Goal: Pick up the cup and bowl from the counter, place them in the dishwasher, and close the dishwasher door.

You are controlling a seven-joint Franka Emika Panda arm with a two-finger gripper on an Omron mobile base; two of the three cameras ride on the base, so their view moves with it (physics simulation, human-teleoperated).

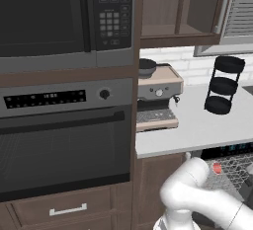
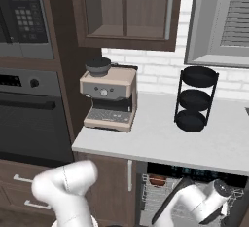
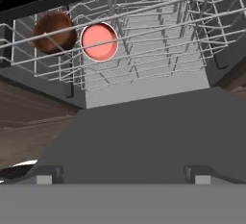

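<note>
The dishwasher [image 3: 144, 81] stands open under the counter [image 1: 197, 130], its black strip with teal lights [image 1: 231, 150] above a grey wire rack [image 3: 158, 31]. In the rack lie a brown bowl [image 3: 53, 31] and, beside it, a red cup [image 3: 99, 42]. The cup [image 1: 217, 168] and the bowl [image 2: 156, 179] also show from the base. The dishwasher door [image 3: 144, 136] is a dark grey panel stretching from the rack toward my hand. My gripper [image 3: 122, 177] is open just above this panel, with nothing between its fingertips [image 3: 45, 175].
On the counter [image 2: 160, 143] stand a beige coffee machine [image 2: 109, 99] and a black three-tier stand [image 2: 194, 99]. A black wall oven [image 1: 59, 145] with a microwave [image 1: 64, 17] above fills the left. Brown wooden cabinets [image 2: 109, 182] flank the dishwasher.
</note>
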